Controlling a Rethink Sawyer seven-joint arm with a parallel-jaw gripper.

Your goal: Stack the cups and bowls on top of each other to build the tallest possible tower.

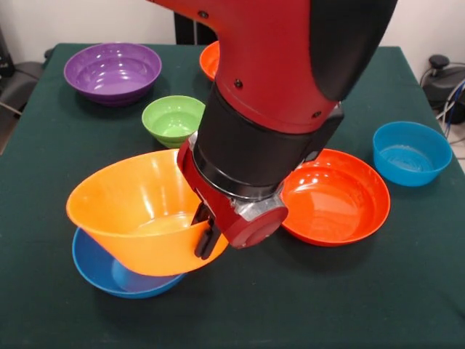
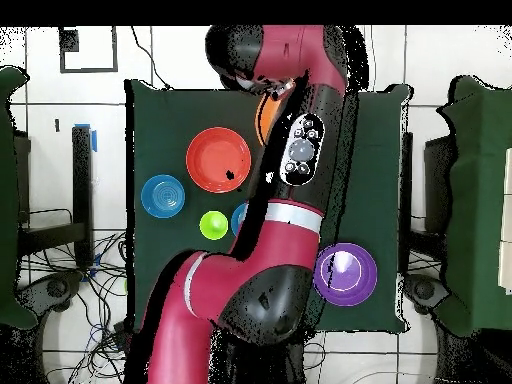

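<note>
One big orange bowl point(image 1: 138, 211) pinched at its rim by the gripper point(image 1: 207, 233) – tilted, directly over the blue bowl point(image 1: 116, 273) – lower straight down

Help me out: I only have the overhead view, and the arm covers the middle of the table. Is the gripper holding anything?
Observer: Yes. The gripper is shut on the rim of a big orange bowl.
Operator: Is that bowl level?
Observer: No, in the front view it is clearly tilted.
Operator: Is there anything under it?
Observer: A blue bowl sits right beneath it, upright on the table. I cannot tell whether the two touch.
</note>
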